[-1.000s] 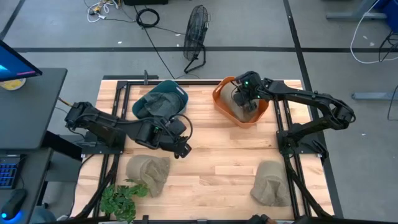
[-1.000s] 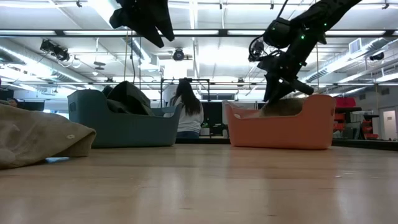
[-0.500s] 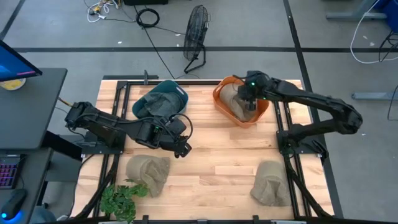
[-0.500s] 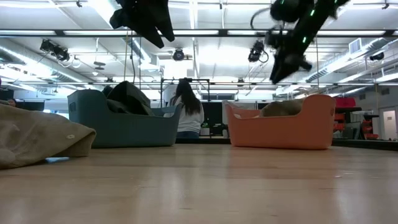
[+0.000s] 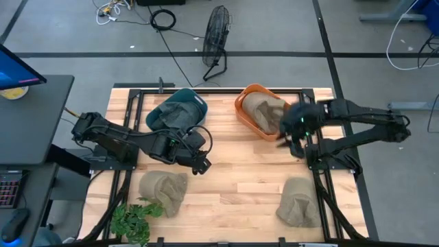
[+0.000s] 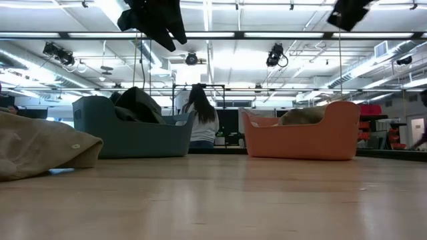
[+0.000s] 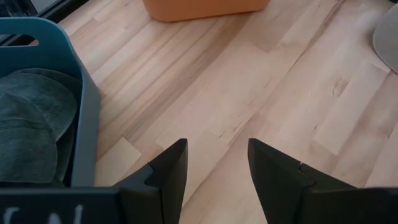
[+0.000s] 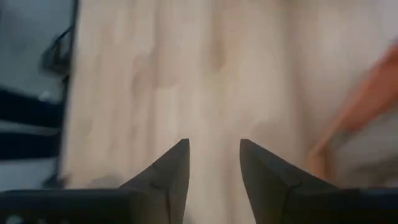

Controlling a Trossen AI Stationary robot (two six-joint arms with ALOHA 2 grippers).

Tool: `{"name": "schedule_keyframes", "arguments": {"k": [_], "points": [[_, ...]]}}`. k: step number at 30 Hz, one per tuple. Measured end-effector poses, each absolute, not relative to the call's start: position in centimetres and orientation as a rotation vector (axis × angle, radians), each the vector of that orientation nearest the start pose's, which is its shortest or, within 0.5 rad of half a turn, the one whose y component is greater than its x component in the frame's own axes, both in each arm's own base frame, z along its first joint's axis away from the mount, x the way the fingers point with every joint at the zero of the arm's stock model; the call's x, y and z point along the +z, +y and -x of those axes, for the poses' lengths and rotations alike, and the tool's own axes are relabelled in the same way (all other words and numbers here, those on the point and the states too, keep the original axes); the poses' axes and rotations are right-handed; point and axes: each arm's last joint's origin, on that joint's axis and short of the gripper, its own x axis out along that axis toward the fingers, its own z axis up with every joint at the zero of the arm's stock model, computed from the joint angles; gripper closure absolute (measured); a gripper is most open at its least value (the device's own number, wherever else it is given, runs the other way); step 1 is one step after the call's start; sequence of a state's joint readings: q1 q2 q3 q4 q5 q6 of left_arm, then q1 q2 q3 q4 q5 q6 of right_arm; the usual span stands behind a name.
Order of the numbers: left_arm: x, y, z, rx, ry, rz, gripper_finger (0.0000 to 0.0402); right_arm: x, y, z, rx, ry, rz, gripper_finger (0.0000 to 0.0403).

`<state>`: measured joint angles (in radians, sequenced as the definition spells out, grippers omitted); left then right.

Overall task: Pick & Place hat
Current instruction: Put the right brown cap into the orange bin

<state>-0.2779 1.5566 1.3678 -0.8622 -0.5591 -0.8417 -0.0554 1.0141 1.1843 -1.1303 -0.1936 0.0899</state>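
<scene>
A tan hat [image 5: 263, 107] lies in the orange bin [image 5: 241, 112], and its top shows over the bin wall [image 6: 300, 115] in the low view. A dark green hat [image 5: 175, 114] lies in the teal bin [image 5: 199, 105]. Two more tan hats lie flat on the table, one at near left [image 5: 163, 191] and one at near right [image 5: 298, 202]. My right gripper [image 5: 288, 142] hangs open over bare wood just near-side of the orange bin, holding nothing [image 8: 214, 146]. My left gripper [image 5: 202, 165] waits open above the table's left middle [image 7: 214, 146].
A small green plant [image 5: 134, 219] stands at the near left corner. Black frame rails [image 5: 312, 137] run along the table's left and right sides. Bare wood [image 5: 240, 178] lies between the two loose tan hats. A person [image 6: 200, 120] sits in the room beyond the table.
My right gripper has risen out of the orange bin and swung toward the table's near edge, leaving the tan hat lying in the bin. In the low view it has climbed from the bin's rim to the picture's top.
</scene>
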Motion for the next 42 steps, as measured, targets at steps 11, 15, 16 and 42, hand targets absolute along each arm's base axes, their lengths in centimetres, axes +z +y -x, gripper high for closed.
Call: {"name": "schedule_keyframes", "arguments": {"k": [11,15,16,42], "points": [[30.0,-7.1,-30.6,0.626,0.771,0.348,0.0229,33.1,6.8,-16.8,0.244,1.237,-0.295,0.0259],[30.0,-7.1,-30.6,0.626,0.77,0.349,0.0229,31.7,9.3,-17.2,0.27,1.343,-0.292,0.0252],[30.0,-7.1,-30.6,0.627,0.769,0.351,0.0229,31.1,10.0,-17.2,0.271,1.374,-0.287,0.0247],[30.1,-7.2,-30.7,0.626,0.764,0.356,0.0229,17.6,17.7,-15.3,0.201,1.72,0.054,0.0188]]}}
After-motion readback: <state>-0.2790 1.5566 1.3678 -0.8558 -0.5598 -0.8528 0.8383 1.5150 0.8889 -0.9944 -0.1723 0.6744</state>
